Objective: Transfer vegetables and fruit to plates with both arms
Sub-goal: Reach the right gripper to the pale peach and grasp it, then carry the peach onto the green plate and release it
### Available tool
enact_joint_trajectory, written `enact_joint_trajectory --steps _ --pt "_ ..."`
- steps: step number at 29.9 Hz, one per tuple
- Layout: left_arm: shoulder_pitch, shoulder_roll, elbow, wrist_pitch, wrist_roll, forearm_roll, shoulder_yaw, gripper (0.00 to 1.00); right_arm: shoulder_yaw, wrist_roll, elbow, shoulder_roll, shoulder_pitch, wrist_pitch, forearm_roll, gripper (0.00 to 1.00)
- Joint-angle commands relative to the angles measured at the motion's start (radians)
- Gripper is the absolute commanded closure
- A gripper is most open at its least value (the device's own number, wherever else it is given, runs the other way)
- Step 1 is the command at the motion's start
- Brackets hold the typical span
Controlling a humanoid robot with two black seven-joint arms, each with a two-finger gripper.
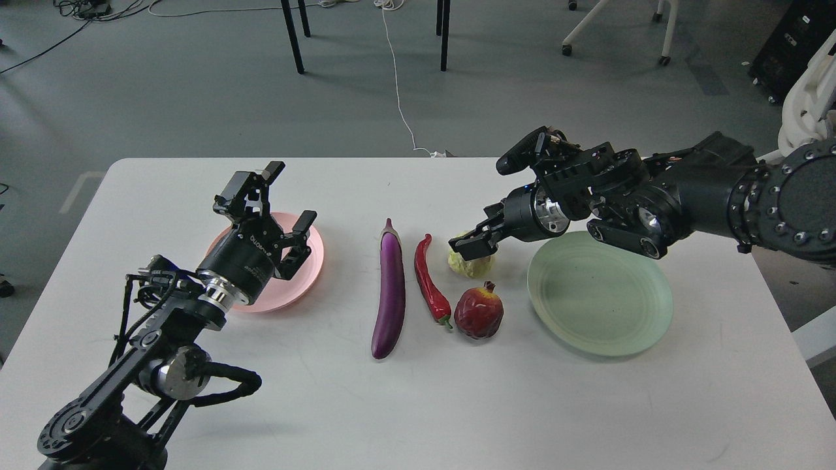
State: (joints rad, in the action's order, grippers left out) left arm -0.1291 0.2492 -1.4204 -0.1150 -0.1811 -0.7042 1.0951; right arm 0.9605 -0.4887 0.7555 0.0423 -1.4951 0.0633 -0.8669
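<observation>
A purple eggplant (389, 290), a red chili pepper (429, 279) and a dark red pomegranate-like fruit (479, 311) lie at the table's middle. The yellow-green fruit (471, 266) is partly hidden behind my right gripper (477, 230), which hangs right over it with its fingers apart and nothing in them. The pale green plate (599, 294) lies to the right, empty, under my right arm. My left gripper (292, 192) is open and empty above the pink plate (307, 271), which is partly hidden by it.
The white table (418, 405) has its far edge just behind the arms. Beyond it are grey floor, black table legs (292, 36), a white cable (398, 91) and chair bases at the top right.
</observation>
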Motion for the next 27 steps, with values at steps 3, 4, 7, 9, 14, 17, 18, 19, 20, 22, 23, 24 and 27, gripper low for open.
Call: enact_joint_trajectory --steps 3,4,7,9,14,17,18,19,20,22,23,24,27 --pt "0.0 -0.001 0.0 0.0 0.0 0.0 -0.001 0.01 0.006 0.0 -0.03 -0.015 0.041 -0.01 -0.001 0.01" --pt "0.0 -0.001 0.0 0.0 0.0 0.0 -0.001 0.01 0.009 0.0 -0.044 -0.025 0.053 -0.017 -0.001 0.01" --pt "0.002 -0.001 0.0 0.0 0.0 0.0 0.0 0.01 0.023 0.0 -0.074 -0.042 0.07 -0.037 -0.001 0.02" --pt "0.005 -0.001 0.0 0.0 0.0 0.0 0.0 0.01 0.029 0.0 -0.084 -0.042 0.078 -0.042 -0.001 0.04" --pt "0.005 0.001 0.0 -0.002 0.0 0.0 0.0 0.01 0.041 0.0 -0.081 -0.042 0.081 -0.037 -0.004 0.26" --pt "0.005 -0.001 0.0 -0.002 0.0 0.0 0.0 0.01 0.064 0.0 -0.079 -0.042 0.081 -0.039 -0.004 0.38" --pt "0.005 -0.001 0.0 -0.002 0.0 0.0 0.0 0.01 0.066 0.0 -0.079 -0.042 0.081 -0.039 -0.004 0.42" --pt "0.005 -0.001 0.0 -0.002 0.0 0.0 0.0 0.01 0.066 0.0 -0.076 -0.042 0.081 -0.039 -0.006 0.46" --pt "0.005 -0.002 0.0 -0.002 0.0 0.0 0.0 0.01 0.066 0.0 -0.076 -0.042 0.081 -0.039 -0.006 0.5" --pt "0.005 -0.002 0.0 -0.002 0.0 0.0 -0.001 0.01 0.066 0.0 -0.071 -0.042 0.076 -0.039 -0.004 0.51" --pt "0.005 -0.002 0.0 -0.002 0.0 0.0 -0.001 0.01 0.066 0.0 -0.07 -0.042 0.072 -0.039 -0.003 0.51" --pt "0.005 -0.002 0.0 -0.002 0.0 0.0 -0.001 0.01 0.066 0.0 -0.068 -0.042 0.067 -0.039 -0.001 0.51" --pt "0.005 -0.002 0.0 -0.002 0.0 0.0 0.0 0.01 0.057 0.0 -0.047 -0.032 0.029 -0.04 0.005 0.51"
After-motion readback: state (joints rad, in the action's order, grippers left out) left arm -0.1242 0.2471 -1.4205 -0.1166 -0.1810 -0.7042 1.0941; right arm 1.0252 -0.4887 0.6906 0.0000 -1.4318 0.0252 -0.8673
